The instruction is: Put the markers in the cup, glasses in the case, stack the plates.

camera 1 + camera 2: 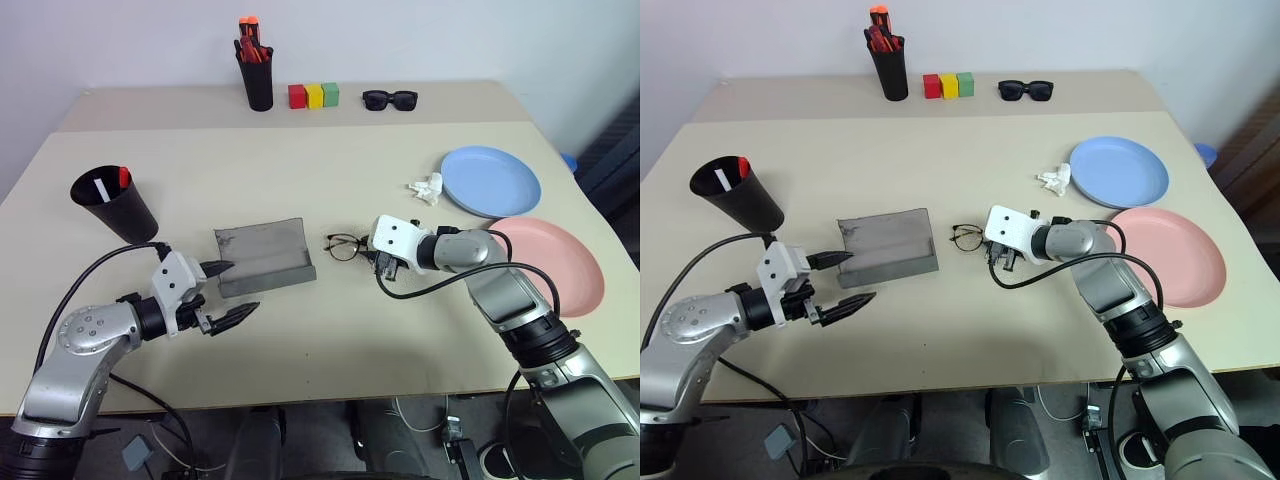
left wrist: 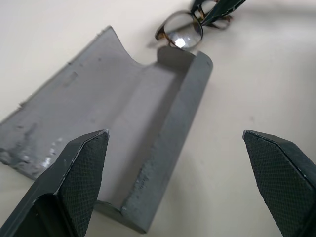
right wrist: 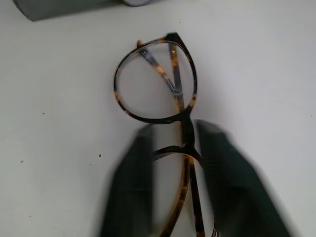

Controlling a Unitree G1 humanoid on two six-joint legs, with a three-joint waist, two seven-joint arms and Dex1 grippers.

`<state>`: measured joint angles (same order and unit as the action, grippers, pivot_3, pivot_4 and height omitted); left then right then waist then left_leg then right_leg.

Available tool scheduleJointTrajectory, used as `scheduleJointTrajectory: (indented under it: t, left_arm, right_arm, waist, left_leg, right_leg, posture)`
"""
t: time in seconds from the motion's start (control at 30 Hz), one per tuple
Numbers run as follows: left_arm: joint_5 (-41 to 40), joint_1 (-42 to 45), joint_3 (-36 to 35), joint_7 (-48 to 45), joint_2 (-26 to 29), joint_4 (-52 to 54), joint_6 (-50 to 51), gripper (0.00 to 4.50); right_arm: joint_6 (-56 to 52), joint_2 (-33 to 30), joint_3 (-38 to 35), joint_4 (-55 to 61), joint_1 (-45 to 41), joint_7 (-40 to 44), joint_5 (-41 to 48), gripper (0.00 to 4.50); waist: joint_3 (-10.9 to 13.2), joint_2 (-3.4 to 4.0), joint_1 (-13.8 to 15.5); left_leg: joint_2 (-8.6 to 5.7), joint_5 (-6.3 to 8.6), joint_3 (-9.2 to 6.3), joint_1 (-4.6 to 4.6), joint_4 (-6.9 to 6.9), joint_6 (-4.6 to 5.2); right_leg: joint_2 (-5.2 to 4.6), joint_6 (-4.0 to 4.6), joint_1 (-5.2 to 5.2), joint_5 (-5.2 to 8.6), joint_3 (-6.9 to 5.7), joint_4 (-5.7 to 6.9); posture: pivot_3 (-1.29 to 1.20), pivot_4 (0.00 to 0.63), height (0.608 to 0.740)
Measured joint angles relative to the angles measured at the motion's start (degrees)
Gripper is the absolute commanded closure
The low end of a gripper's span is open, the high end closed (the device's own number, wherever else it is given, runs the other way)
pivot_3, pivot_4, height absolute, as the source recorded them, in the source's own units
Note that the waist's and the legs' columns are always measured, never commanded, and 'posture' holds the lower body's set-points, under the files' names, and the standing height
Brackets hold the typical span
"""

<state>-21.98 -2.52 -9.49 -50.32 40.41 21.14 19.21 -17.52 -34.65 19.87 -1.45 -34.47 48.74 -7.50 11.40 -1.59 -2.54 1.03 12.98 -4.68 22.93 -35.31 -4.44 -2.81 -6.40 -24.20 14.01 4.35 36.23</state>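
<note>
The right gripper [image 1: 378, 262] is down on the beige tabletop [image 1: 330, 340] at the thin dark tortoiseshell-rimmed eyeglasses with clear round lenses [image 1: 345, 246]. In the right wrist view its two black fingers [image 3: 131, 187] stand on either side of the near lens and the bridge, closing in on the frame, which lies flat on the table; they are blurred, and a narrow gap with the rim in it still shows between them. The glasses lie just beside the right end of the grey oblong hard-shell case [image 1: 263, 257], which lies open with its curved lid folded back and nothing inside.

The left gripper [image 1: 226, 292] hovers just in front of the near left part of the case, its two black fingers [image 2: 81, 165] spread wide apart, holding and touching nothing.

The wide black tapered plastic cup [image 1: 115, 205] stands at the left of the table with a red marker [image 1: 123, 177] and a white-bodied marker [image 1: 102, 189] inside it. The light blue round plate [image 1: 491, 181] and the salmon pink round plate [image 1: 555, 265] lie side by side on the right, their rims close, not stacked.
</note>
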Motion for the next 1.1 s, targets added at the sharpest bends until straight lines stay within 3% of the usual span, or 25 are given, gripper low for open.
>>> scheduleJointTrajectory:
  t: [0.33, 0.5, 0.6, 0.77, 0.83, 1.1]
  left_arm:
    - [-1.2, -0.7, -4.4, 3.0, -2.3, -1.0, -1.9, 0.00]
    - [-1.5, -3.9, -10.5, 4.6, -2.7, -3.2, -4.7, 0.00]
    - [-1.2, -6.1, -12.9, 5.0, -2.7, -5.9, -5.8, 0.00]
    - [-1.5, -10.6, -15.8, 4.3, -2.3, -6.6, -6.6, 0.00]
    - [-2.2, -12.0, -16.5, 4.0, -2.1, -6.1, -6.1, 0.00]
    - [-3.6, -13.7, -17.3, 4.0, -1.5, -2.6, -4.4, 0.00]
  right_arm:
    - [-0.7, 0.7, 0.0, 2.2, -0.5, 0.8, -1.1, 4.48]
    - [-4.0, 7.1, -0.1, 8.5, -6.3, 2.2, 2.5, 4.48]
    - [-5.8, 15.0, 1.9, 8.7, -10.4, 1.6, 3.6, 4.48]
    - [-4.7, 26.8, 8.6, 0.9, -13.8, -2.4, 2.1, 4.48]
    - [-4.1, 28.7, 10.1, -3.1, -13.8, -4.0, 1.0, 4.48]
    - [-2.6, 22.8, 13.3, -5.1, -12.1, -3.8, -4.8, 4.48]
  waist:
    - [0.0, -0.01, -0.2]
    - [0.0, 0.01, -1.0]
    - [0.0, 0.00, -1.6]
    - [0.0, -0.06, -1.4]
    - [-0.1, -0.08, -1.0]
    - [-0.1, -0.10, -1.0]
  left_leg:
    - [0.02, 0.00, 0.00, -0.05, 0.02, 0.00]
    - [0.04, 0.00, -0.02, -0.10, 0.03, 0.00]
    - [0.07, 0.00, -0.01, -0.19, 0.05, 0.00]
    - [0.13, 0.00, -0.02, -0.18, 0.06, -0.01]
    - [0.11, -0.01, -0.02, -0.15, 0.03, -0.02]
    - [0.14, -0.01, -0.01, -0.16, 0.08, -0.03]
  right_leg:
    - [0.02, -0.01, 0.00, -0.02, 0.00, 0.03]
    - [0.04, -0.01, 0.00, -0.02, -0.02, 0.15]
    - [0.07, 0.00, -0.01, -0.03, -0.01, 0.20]
    - [0.11, 0.03, -0.01, -0.02, -0.04, 0.28]
    - [0.08, 0.12, -0.01, 0.02, -0.04, 0.23]
    - [0.12, 0.24, -0.03, 0.04, -0.05, 0.20]
  posture:
    - [0.00, 0.150, 0.740]
    - [0.00, 0.150, 0.740]
    - [0.00, 0.150, 0.740]
    - [0.00, 0.150, 0.740]
    - [0.00, 0.150, 0.740]
    - [0.00, 0.150, 0.740]
